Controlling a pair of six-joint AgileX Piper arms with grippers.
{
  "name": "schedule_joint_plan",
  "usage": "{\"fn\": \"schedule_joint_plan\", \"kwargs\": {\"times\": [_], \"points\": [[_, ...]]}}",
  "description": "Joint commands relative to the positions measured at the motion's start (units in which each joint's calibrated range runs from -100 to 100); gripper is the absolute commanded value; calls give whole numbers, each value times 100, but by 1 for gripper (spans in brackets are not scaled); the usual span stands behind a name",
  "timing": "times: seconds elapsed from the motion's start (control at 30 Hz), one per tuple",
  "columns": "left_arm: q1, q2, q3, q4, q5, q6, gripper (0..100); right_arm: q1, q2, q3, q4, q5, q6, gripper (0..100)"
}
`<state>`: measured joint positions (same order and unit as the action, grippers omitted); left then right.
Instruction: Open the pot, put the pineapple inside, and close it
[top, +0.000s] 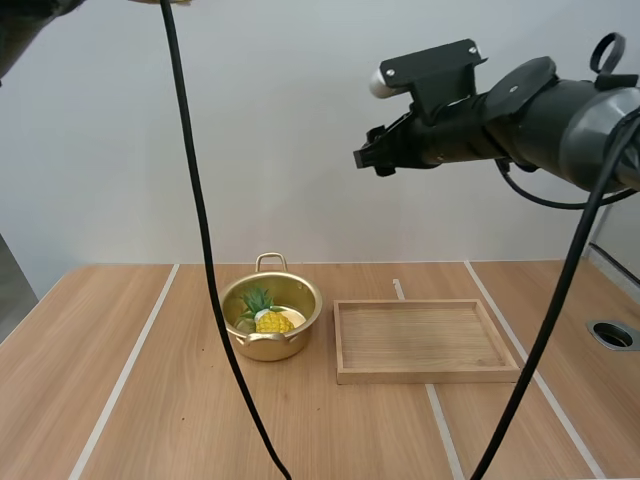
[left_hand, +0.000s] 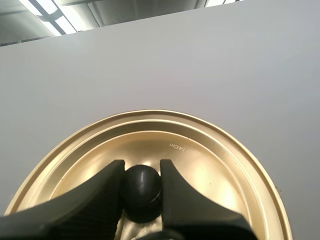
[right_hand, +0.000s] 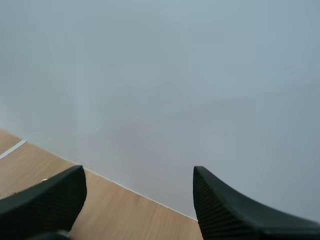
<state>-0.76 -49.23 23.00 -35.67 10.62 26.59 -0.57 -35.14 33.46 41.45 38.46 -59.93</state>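
The golden pot (top: 300, 296) stands uncovered on the table, left of centre. A yellow pineapple (top: 271, 320) with green leaves lies inside it. In the left wrist view my left gripper (left_hand: 142, 167) is shut on the black knob (left_hand: 142, 189) of the golden lid (left_hand: 215, 165), which faces a white wall. My right gripper (top: 368, 157) hangs high above the table at the upper right, well clear of the pot. In the right wrist view that gripper (right_hand: 137, 172) is open, with nothing between its fingers.
A shallow wooden tray (top: 427, 305) lies just right of the pot. A round hole (top: 612, 334) sits in the tabletop at the far right. White lines run across the wooden table.
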Motion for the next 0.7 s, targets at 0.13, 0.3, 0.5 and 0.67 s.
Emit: {"fn": "schedule_joint_plan", "kwargs": {"times": [0.13,0.3,0.5,0.67], "points": [[1,-27,-56,-39,-114,-30,0,-438,-519,-35,15,-240,510,100],[1,-27,-56,-39,-114,-30,0,-658,-801,-23,15,-178,664,100],[1,-27,-56,-39,-114,-30,0,-840,-1094,-23,-148,9,1026,100],[1,-27,-56,-39,-114,-30,0,-849,-1178,11,-148,267,1037,100]]}}
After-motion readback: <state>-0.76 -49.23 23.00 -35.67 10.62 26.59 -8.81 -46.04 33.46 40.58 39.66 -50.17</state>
